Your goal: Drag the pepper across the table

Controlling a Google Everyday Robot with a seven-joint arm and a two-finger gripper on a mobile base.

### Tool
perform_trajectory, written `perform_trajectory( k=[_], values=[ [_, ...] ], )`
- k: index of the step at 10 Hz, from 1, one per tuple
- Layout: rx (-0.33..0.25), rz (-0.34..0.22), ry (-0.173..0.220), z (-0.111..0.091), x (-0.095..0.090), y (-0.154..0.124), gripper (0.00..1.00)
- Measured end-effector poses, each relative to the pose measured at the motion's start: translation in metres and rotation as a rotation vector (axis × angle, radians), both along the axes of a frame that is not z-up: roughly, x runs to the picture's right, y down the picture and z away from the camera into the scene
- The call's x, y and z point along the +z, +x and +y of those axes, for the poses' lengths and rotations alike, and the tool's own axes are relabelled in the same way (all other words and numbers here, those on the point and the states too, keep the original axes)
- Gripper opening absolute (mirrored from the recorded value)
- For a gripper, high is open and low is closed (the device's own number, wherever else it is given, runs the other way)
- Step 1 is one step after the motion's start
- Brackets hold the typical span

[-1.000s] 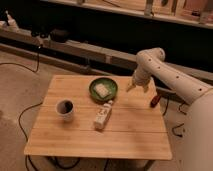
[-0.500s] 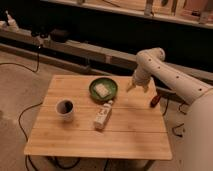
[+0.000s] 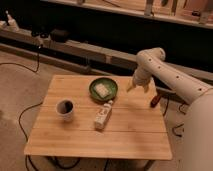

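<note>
The small red pepper (image 3: 154,101) lies near the right edge of the light wooden table (image 3: 130,132), toward its far right corner. My gripper (image 3: 138,87) hangs at the end of the white arm over the table's far right part, up and to the left of the pepper and apart from it. Nothing shows between its fingers.
A green plate (image 3: 104,89) with a pale square item sits at the far middle. A white mug (image 3: 65,108) stands at the left. A white bottle with a red label (image 3: 103,116) lies in the middle. A cable runs on the floor at the left.
</note>
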State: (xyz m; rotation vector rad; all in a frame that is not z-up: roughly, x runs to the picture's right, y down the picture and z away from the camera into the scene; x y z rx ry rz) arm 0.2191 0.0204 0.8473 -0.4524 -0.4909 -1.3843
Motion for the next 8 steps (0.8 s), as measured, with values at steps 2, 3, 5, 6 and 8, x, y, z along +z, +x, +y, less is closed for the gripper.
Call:
perform_trajectory(
  k=[2,3,5,6,8],
  values=[
    [0.135,0.130,-0.028,0.012,-0.009,0.050,0.66],
    [0.211,0.192,-0.031,0.019,-0.015,0.079,0.66],
    [0.309,0.275,-0.033,0.029,-0.024,0.117,0.66],
    [0.316,0.279,-0.032,0.030,-0.024,0.119,0.66],
    [0.313,0.273,-0.030,0.028,-0.023,0.114,0.66]
  ],
)
